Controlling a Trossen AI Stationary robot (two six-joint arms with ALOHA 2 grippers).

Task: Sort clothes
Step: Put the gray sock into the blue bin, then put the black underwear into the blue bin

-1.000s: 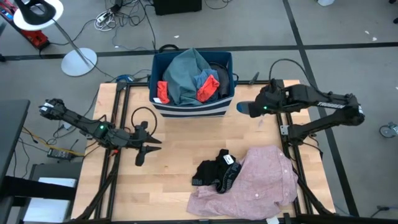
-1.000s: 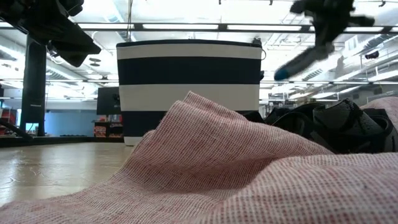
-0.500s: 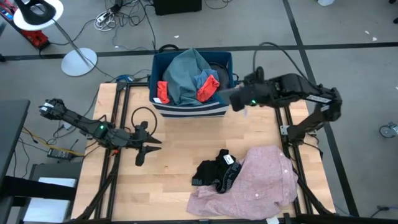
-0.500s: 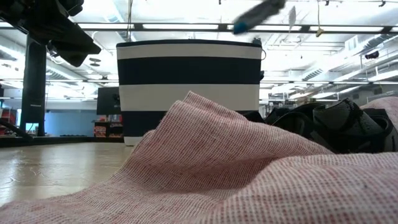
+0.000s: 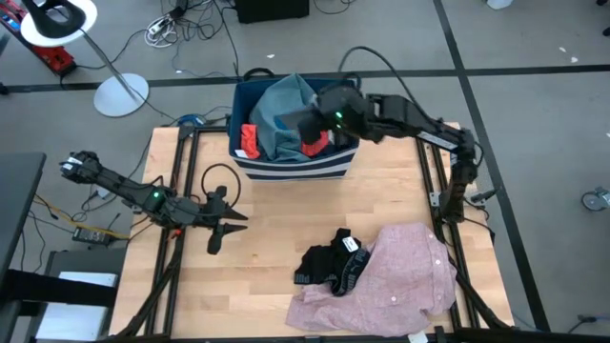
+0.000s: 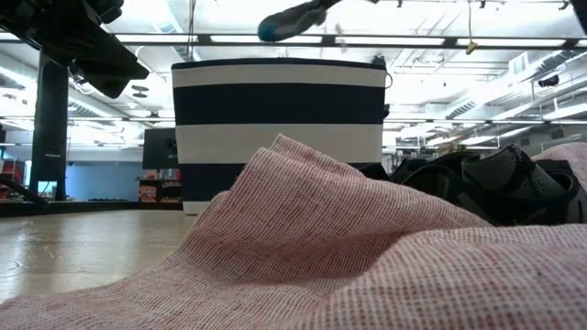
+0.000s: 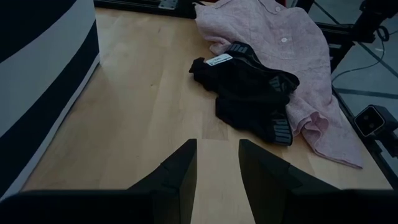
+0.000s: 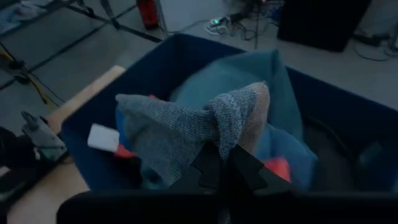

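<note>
Holding grey knit sock (image 8: pixel 186 134) pinched in our right gripper (image 8: pixel 225 163), directly above striped bin (image 5: pixel 250 164) so release should land it inside. Bin already holds teal-grey garment (image 5: pixel 283 116) and small red pieces (image 5: pixel 250 139); we judge it the sorting target. Our left gripper (image 7: pixel 216 163) waits well above bare tabletop (image 5: pixel 267 214) near left edge, fingers slightly parted, empty. Pink shirt (image 5: pixel 400 276) and black underwear (image 5: pixel 329 262) lie touching at table's front, not yet sorted.
</note>
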